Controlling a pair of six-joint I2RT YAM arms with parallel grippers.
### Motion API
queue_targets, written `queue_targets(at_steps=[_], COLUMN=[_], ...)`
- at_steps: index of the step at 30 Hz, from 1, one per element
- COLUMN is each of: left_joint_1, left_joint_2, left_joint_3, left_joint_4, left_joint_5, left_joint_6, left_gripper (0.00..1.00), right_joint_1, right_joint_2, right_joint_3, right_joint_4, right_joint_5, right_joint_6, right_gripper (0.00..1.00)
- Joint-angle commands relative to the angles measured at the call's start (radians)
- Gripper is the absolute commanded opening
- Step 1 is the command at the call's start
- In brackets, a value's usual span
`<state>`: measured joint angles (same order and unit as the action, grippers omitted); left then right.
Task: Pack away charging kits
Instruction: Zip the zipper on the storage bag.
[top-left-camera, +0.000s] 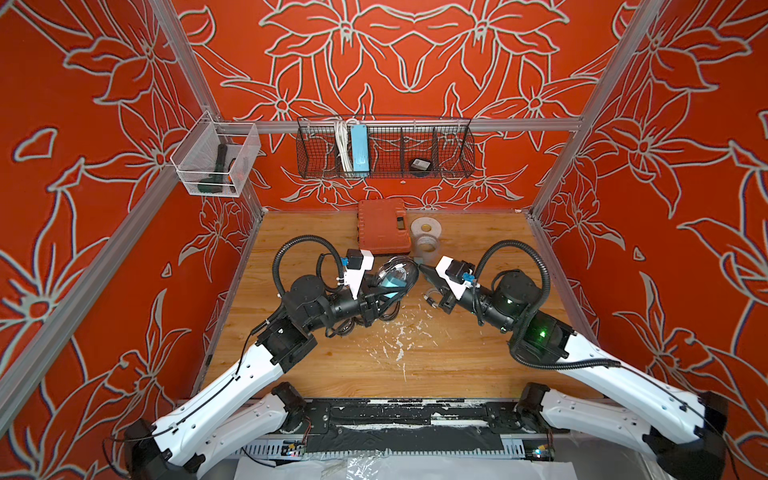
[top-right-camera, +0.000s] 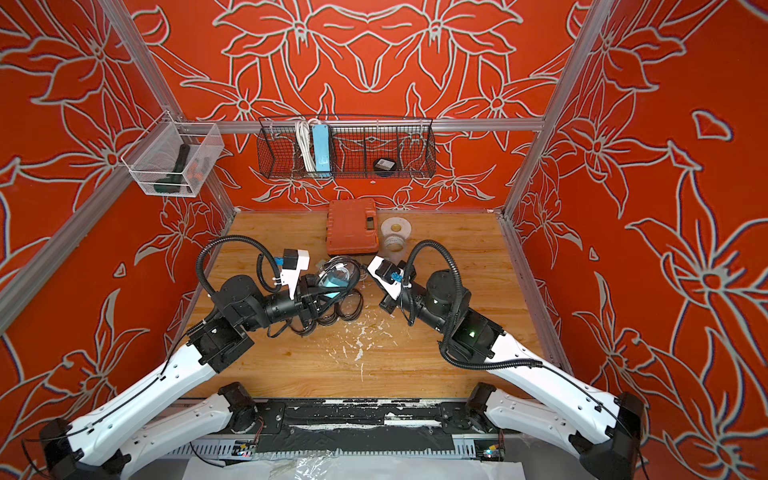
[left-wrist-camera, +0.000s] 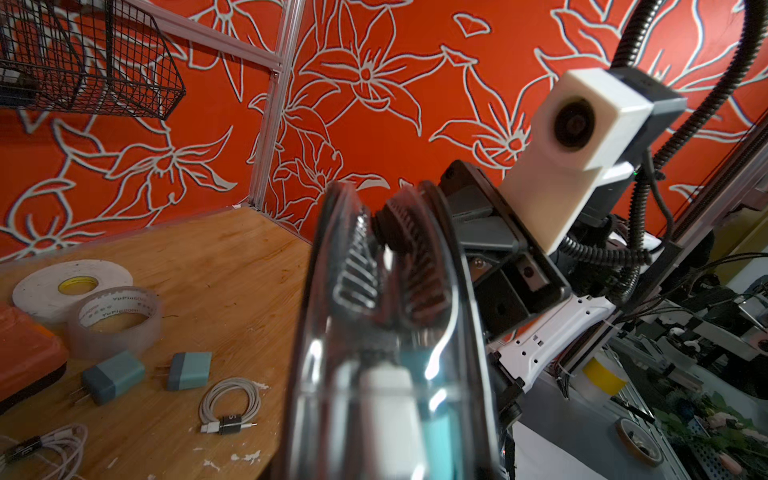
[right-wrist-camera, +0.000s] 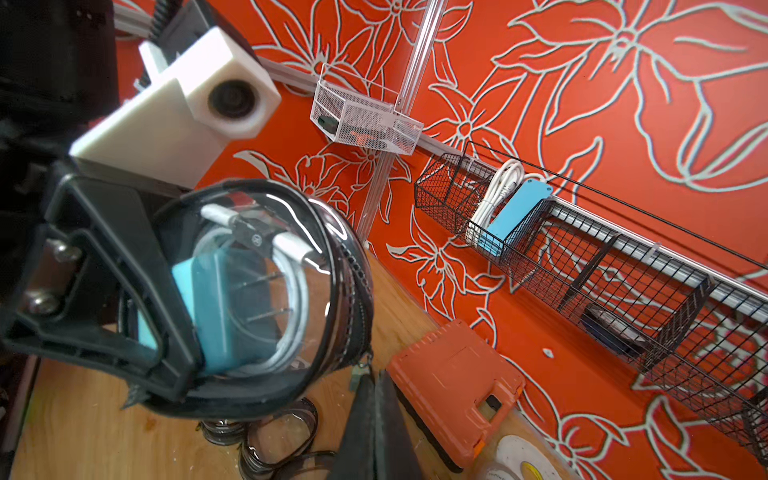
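The only print I can properly read from here is on the clear tape roll (left-wrist-camera: 114, 322) lying on the surface (left-wrist-camera: 232, 266). Its cardboard core carries "YuPin" followed by letters I can't make out, repeated around the ring in dark type. The black band (left-wrist-camera: 230, 424) around the coiled white cable (left-wrist-camera: 230, 401) nearby shows a pale mark like an "S". Inside the pouch (right-wrist-camera: 257, 291), a black strap (right-wrist-camera: 253, 237) bears a small round logo, too blurred to read.

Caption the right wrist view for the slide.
Left pincer holds a clear-faced pouch packed with teal plug and coiled white cable; shut right pincer sits at its zipper pull.
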<state>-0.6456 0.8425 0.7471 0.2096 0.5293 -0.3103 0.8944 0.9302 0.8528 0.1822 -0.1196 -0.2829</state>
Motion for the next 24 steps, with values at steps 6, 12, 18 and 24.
queue_targets(at_steps=[6,12,18,24], left_joint_1=[-0.006,-0.011,-0.026,-0.04], left_joint_2=[0.134,0.179,0.203,0.236], left_joint_3=[0.048,0.063,0.074,0.099], left_joint_4=[-0.098,-0.113,-0.135,-0.169], left_joint_5=[0.131,0.145,0.136,0.117], left_joint_6=[0.063,0.079,0.092,0.108], left_gripper=[0.0,0.0,0.0,0.0], right_joint_1=[-0.135,-0.233,-0.273,-0.274], right_joint_2=[0.011,0.052,0.099,0.089], right_joint_3=[0.013,0.054,0.145,0.114], right_joint_4=[-0.02,-0.023,-0.127,-0.127], right_joint_5=[-0.09,-0.139,-0.25,-0.283], right_joint_6=[-0.217,-0.259,-0.348,-0.504], right_gripper=[0.0,0.0,0.0,0.0])
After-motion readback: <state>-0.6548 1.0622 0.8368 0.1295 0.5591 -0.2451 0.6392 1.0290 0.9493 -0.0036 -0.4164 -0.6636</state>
